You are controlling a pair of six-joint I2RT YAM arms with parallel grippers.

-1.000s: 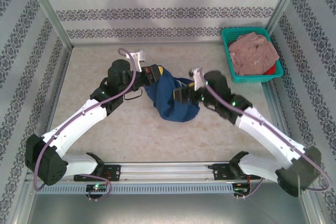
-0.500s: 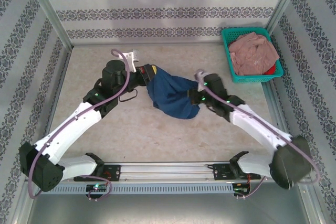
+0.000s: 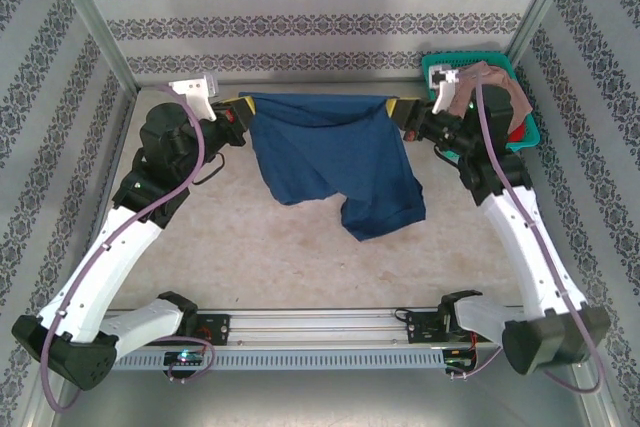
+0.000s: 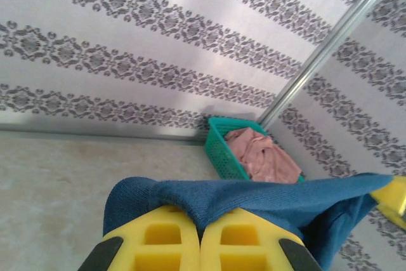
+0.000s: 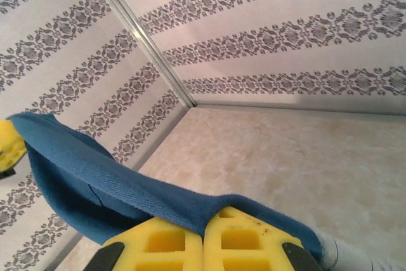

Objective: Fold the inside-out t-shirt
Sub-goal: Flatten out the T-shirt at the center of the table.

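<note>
The navy t-shirt (image 3: 330, 162) hung spread in the air beside the green basket (image 3: 434, 67), its top edge taut. The right fingers (image 5: 171, 245) were clamped on the corner nearest the basket and the left fingers (image 4: 162, 245) on the far corner. The hem sagged toward the surface (image 3: 200, 237).

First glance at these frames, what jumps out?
The navy t-shirt hangs spread out near the back wall. Its top edge is pulled taut between the left tool and the right tool, both shut on it. In the far right corner, a teal basket holds a pink garment.
</note>
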